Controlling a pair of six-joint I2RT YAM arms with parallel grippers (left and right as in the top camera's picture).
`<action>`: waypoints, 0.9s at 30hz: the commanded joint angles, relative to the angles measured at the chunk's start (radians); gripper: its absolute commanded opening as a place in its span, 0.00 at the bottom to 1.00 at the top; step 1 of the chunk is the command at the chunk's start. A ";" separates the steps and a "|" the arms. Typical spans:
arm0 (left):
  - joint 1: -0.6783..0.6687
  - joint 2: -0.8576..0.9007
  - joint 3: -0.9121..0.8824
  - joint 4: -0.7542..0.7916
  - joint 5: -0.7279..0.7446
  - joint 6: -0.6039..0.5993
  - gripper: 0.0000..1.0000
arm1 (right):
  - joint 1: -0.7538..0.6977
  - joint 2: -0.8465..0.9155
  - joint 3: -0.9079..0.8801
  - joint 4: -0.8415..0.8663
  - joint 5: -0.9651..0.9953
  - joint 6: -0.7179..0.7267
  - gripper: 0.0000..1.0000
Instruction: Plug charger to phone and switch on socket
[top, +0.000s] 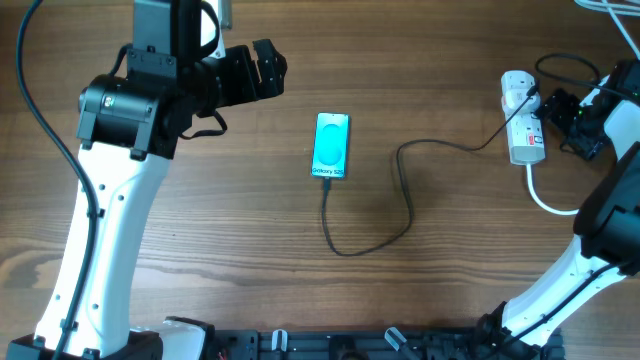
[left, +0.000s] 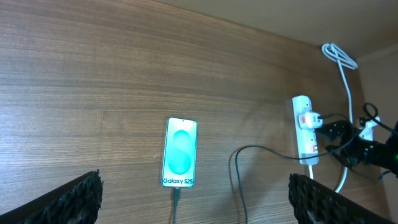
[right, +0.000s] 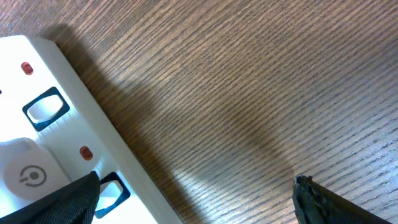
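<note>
The phone (top: 331, 146) lies flat mid-table with its cyan screen lit; it also shows in the left wrist view (left: 180, 152). The charger cable (top: 405, 190) is plugged into the phone's near end (left: 176, 196) and loops across to a white adapter in the socket (top: 524, 128). The socket also shows in the left wrist view (left: 304, 134). My right gripper (top: 560, 112) is open right beside the socket. In the right wrist view (right: 196, 208), its left finger rests at the edge of a rocker switch (right: 111, 190) on the socket (right: 68, 118). My left gripper (top: 265, 68) is open and empty, up and left of the phone (left: 196, 208).
The thick white cord (top: 545, 200) runs from the socket to the right, under my right forearm. A second rocker switch (right: 45, 107) and small red markings (right: 86, 152) sit on the strip. White cord loops lie at the far right edge (left: 339, 56).
</note>
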 joint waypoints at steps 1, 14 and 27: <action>-0.003 0.001 -0.002 0.002 -0.017 -0.008 1.00 | 0.034 0.060 -0.014 -0.045 -0.058 -0.040 1.00; -0.003 0.001 -0.002 0.002 -0.017 -0.008 1.00 | 0.035 -0.306 -0.014 -0.268 0.212 0.170 1.00; -0.003 0.001 -0.002 0.002 -0.017 -0.008 1.00 | 0.419 -1.007 -0.226 -0.379 0.332 0.164 1.00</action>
